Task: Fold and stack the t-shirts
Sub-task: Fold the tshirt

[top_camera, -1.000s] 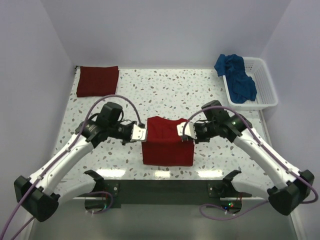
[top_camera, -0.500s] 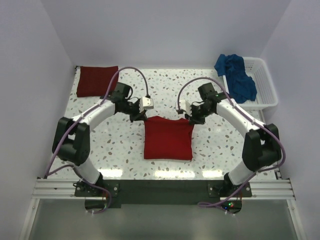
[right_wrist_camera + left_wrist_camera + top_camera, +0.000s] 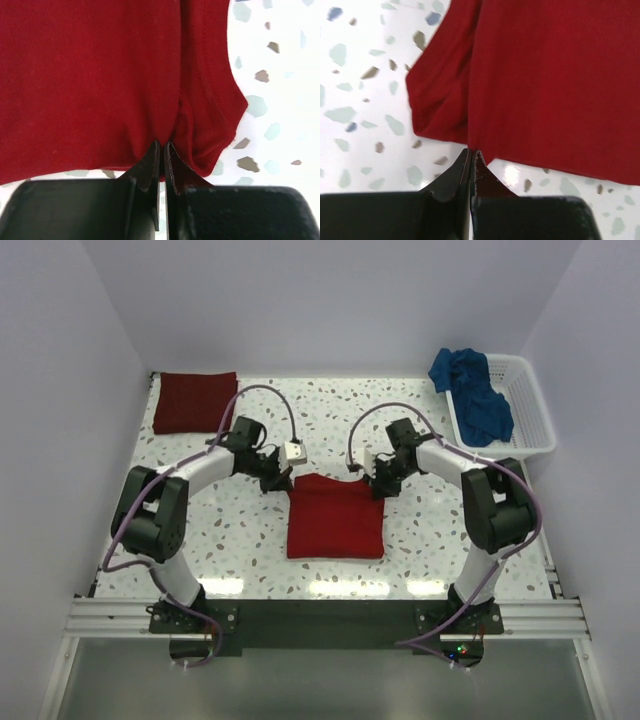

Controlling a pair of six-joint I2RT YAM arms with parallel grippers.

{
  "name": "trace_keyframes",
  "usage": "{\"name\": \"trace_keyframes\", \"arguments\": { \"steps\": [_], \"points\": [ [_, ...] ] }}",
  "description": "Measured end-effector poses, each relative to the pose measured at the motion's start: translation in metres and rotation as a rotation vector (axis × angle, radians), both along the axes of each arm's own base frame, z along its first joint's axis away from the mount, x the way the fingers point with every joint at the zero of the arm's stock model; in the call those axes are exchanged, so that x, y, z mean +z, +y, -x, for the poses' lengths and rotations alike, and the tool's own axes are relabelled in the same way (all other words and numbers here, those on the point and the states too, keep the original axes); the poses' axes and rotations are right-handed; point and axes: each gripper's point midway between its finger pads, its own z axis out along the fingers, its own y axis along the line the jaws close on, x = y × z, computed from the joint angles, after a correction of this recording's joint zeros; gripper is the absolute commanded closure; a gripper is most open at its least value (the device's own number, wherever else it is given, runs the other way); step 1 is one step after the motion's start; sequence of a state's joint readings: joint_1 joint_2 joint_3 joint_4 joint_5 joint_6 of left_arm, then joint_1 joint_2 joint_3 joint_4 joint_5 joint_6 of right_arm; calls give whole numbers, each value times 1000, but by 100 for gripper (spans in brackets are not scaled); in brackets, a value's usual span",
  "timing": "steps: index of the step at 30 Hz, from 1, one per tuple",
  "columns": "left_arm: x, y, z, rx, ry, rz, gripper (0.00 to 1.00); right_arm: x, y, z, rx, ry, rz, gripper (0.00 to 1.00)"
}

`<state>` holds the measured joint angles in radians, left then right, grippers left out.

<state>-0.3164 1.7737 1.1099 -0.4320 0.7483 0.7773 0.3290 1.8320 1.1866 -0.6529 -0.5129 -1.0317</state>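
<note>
I see the first shirt (image 3: 335, 518) at the middle of the table (image 3: 330, 420), a second shirt (image 3: 195, 401) at its far left corner, a third shirt (image 3: 475, 395) in the basket (image 3: 533, 405) far right.

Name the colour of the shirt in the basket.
The shirt is blue, best seen from the top view.

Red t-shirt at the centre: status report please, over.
Left gripper shut on red t-shirt, far left corner. Right gripper shut on far right corner. Nothing in the way.

2 arms reach inward, elbows bent; left tool (image 3: 472, 151) and right tool (image 3: 161, 144) both pinched onto red t-shirt (image 3: 335, 520).
</note>
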Motion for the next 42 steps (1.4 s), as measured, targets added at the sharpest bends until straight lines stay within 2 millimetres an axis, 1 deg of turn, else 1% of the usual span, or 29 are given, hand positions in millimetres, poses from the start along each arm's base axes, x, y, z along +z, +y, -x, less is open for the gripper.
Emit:
{"name": "trace_keyframes", "arguments": {
  "steps": [3,6,8,11,14,16,17,19,22,26,28,32,34,38,42],
  "points": [
    [1,6,28,-4,17,0,100,-1,4,14,3,8,-9,100],
    [11,10,54,-14,16,10,100,6,9,32,19,14,-25,100],
    [18,12,64,-13,7,18,100,15,12,41,27,16,-39,100],
    [30,10,77,-26,-12,32,100,33,12,43,21,-2,-55,100],
    [42,4,81,-46,-39,47,100,55,11,41,14,-16,-65,100],
    [48,0,79,-53,-50,54,100,67,10,40,17,-34,-68,100],
    [51,-2,76,-52,-54,57,100,70,8,39,18,-39,-62,100],
    [54,-6,67,-47,-65,62,100,70,5,38,22,-45,-46,100],
    [46,-9,53,-35,-59,48,100,58,-1,34,13,-28,-15,100],
    [16,-7,43,-14,-17,-2,99,30,-6,25,-8,11,17,100],
    [5,-6,40,-1,-3,-20,99,19,-6,21,-14,22,31,100],
    [-9,-2,30,34,4,-40,100,4,-6,18,-27,52,44,100],
    [-9,0,27,44,2,-38,100,4,-4,17,-37,60,38,100],
    [-3,2,25,47,-13,-26,100,15,0,16,-56,57,18,100],
    [15,3,32,39,-50,-3,100,37,4,21,-66,38,-14,100]
  ]
}}
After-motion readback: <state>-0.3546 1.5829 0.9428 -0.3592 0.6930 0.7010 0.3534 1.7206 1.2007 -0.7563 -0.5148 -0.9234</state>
